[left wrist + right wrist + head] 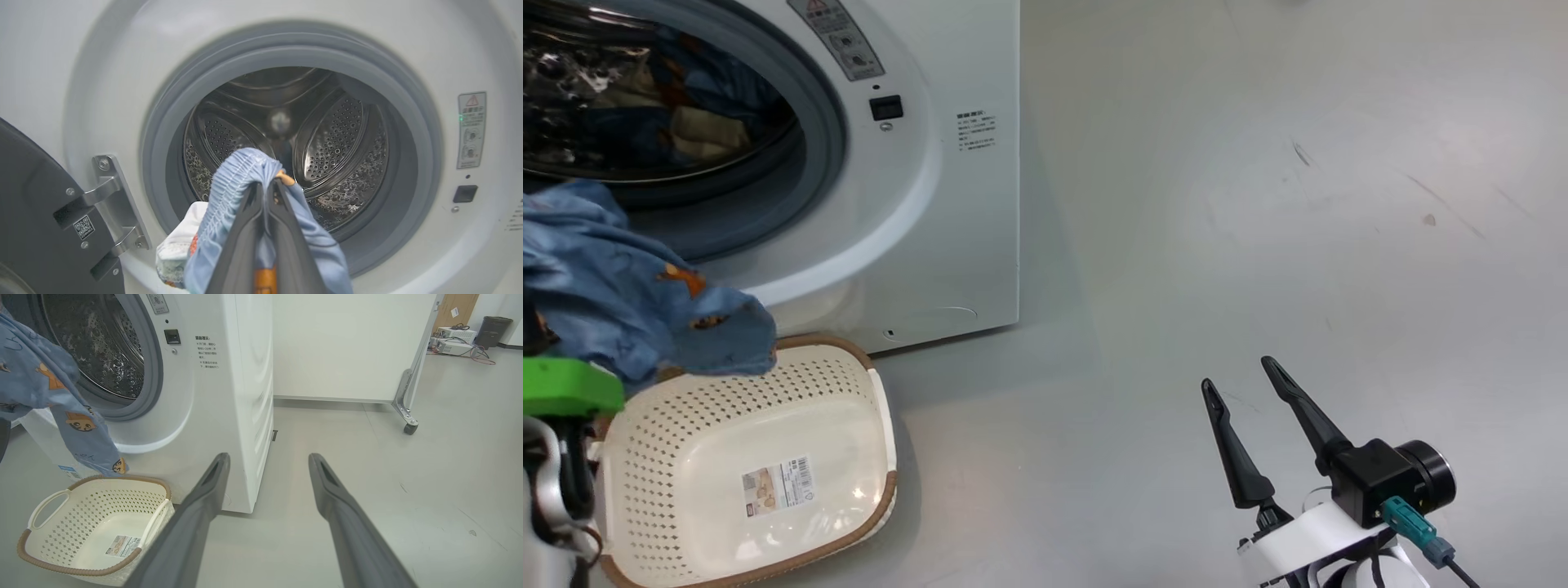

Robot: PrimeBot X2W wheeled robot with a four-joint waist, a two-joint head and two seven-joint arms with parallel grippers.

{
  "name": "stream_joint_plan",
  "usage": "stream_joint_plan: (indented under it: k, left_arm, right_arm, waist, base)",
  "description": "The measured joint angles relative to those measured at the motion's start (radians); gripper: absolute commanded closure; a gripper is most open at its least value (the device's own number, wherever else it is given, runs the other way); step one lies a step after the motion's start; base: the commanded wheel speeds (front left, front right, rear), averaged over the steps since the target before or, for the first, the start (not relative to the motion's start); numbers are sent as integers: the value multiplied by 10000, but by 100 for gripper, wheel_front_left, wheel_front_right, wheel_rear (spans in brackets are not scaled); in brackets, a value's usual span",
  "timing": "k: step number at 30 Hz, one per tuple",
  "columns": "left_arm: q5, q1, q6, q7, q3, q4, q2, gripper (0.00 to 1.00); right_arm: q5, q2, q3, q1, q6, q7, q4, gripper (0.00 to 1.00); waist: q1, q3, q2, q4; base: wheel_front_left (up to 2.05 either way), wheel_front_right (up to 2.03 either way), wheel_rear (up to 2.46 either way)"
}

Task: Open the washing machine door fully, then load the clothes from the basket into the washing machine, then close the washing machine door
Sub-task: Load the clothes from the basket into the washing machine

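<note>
Left gripper [267, 185]: my jaws are pressed together on the clothes [241, 175]. A gathered, elastic-looking fold of light blue cloth lies draped over my fingertips. White lining and a bit of orange print hang below it to the left.

Right gripper [1237, 373]: jaws wide apart with nothing between them, above bare floor [1258, 204]. It is well apart from the garment and off to the right of the machine.

The garment is light blue with orange and brown cartoon patches. It hangs in front of the drum mouth, and its lowest end hangs just over the far rim of the basket [670, 441].

The basket is cream and perforated, with a brown rim. It stands on the floor just beside the machine's front face. A barcode sticker [778, 484] lies on its bottom, the print too small to read.

The washing machine [964, 229] is white with a grey seal and a steel perforated drum. The washing machine door [32, 196] is swung open at the left on a metal hinge [110, 196]. A small QR sticker [83, 227] sits on it.

Right of the opening is a warning label [472, 130] with a red triangle, the text unreadable. The printed lines [976, 131] further right are also too small to read.

Beyond stands a white panel on a castor [410, 428].
</note>
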Motion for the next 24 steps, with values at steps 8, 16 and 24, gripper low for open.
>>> stream_joint_plan:
  k: [8, 16, 24]
  left_arm:
    - [230, -1697, 46, 857, 249, 871, 1091, 100]
    - [502, -3152, 44, 1467, 337, 1747, 1958, 100]
    - [531, -4765, 25, 1808, 479, 2364, 2591, 100]
  right_arm:
    - [117, 29, 491, -455, -23, 0, -96, 0]
    - [658, 35, 1070, -866, -299, 0, -336, 0]
    - [805, 46, 1198, -1068, -639, 0, -487, 0]
  waist:
    - [1, 1048, 0, -773]
    - [1, 2127, 0, -1530]
    - [1, 3168, 0, -2119]
  base:
    - [0, 0, 0]
    - [0, 0, 0]
    - [0, 0, 0]
